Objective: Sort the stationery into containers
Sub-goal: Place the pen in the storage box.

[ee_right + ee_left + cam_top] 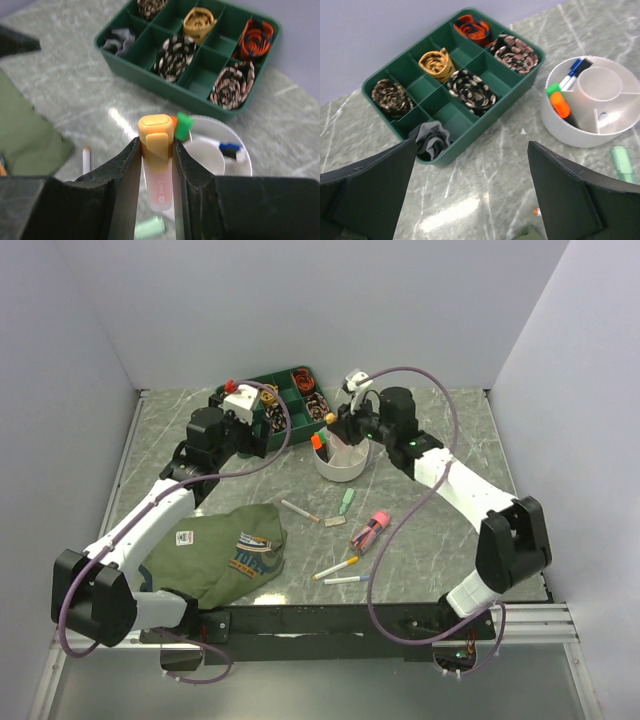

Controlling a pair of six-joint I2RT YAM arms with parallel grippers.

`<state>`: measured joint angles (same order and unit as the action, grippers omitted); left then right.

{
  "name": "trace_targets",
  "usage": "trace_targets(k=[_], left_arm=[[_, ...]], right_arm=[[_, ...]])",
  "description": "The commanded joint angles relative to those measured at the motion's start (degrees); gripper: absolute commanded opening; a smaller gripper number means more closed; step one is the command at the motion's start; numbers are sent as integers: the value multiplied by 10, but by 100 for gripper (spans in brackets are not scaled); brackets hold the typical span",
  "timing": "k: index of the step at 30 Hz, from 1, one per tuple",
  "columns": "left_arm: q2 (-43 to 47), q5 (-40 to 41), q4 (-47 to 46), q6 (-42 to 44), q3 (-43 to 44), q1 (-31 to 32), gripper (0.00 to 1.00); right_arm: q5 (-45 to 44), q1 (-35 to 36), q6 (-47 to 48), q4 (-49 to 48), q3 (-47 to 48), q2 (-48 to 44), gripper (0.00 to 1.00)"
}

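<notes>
My right gripper (335,426) is shut on a highlighter with an orange cap and a pale pink body (157,160), and holds it upright just above the left rim of the round white cup (340,468). The cup (570,132) holds an orange highlighter (560,104), a green one (552,90) and a blue pen (572,70). More stationery lies on the table in front of the cup: a pen (300,511), a green highlighter (347,500), pink markers (370,530) and two pens (340,573). My left gripper (255,438) is open and empty over the table beside the tray.
A green compartment tray (262,440) of coiled items stands behind and left of the cup, and shows in the left wrist view (470,145). A folded olive-green shirt (215,550) lies at the front left. White walls enclose the table on three sides.
</notes>
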<state>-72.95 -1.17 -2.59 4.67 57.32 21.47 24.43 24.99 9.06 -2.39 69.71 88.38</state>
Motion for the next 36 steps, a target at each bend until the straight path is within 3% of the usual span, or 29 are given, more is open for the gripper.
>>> trace_targets(k=[1,10,31,32,33,35,36], left_arm=[[7,45,3,20,-14,7,99],[-22,55,5,4,-7,8,99],[-14,68,-5,10,-18,9,99],[-11,68,-6,10,-22,9,99],[-7,68,-6,10,-24,9,100],[-1,68,-7,10,-32,10,99],[7,65,-8,10,-34,10,100]], right_arm=[[-35,15,-42,-146,1,32,0],[-33,34,-45,-212,15,103,0],[-73,50,1,-180,18,167,0],[-73,50,3,-175,15,163,2],[-74,51,3,-171,14,159,17],[-78,50,3,-158,10,152,25],[-85,51,3,-155,8,143,37]])
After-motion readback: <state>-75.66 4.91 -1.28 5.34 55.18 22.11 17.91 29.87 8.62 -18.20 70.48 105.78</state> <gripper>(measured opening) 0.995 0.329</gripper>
